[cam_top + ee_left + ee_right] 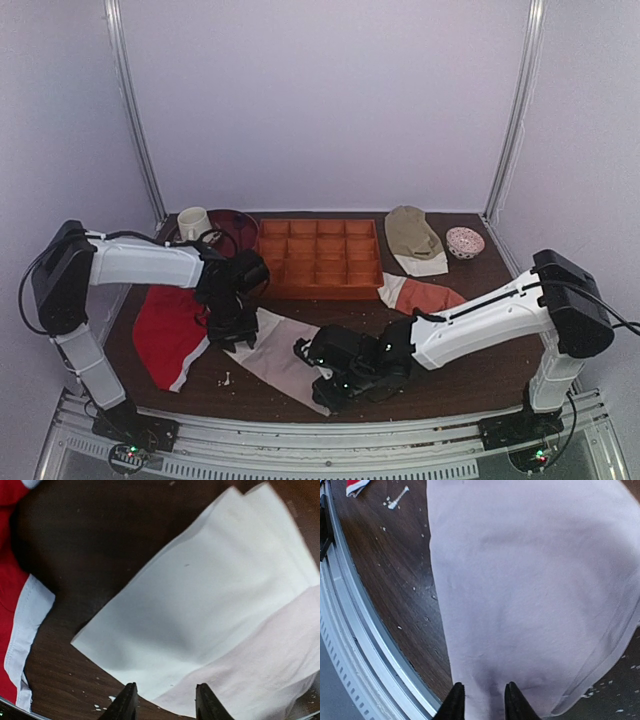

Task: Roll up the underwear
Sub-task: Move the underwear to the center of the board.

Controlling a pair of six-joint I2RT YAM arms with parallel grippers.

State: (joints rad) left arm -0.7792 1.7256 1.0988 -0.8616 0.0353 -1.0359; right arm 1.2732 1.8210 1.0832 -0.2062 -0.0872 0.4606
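red garment [165, 335] close left of underwear [280, 355]; orange tray [318, 258] behind; table [465, 388] bare near-right.

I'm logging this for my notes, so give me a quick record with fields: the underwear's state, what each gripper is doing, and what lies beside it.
underwear: spread out on the table, not yet rolled
waistband: white end, toward the left arm
left gripper: open, over the waistband's near edge
right gripper: jaws narrowly apart, low over the pinkish end
neighbour: red garment on the left-arm side, not touching
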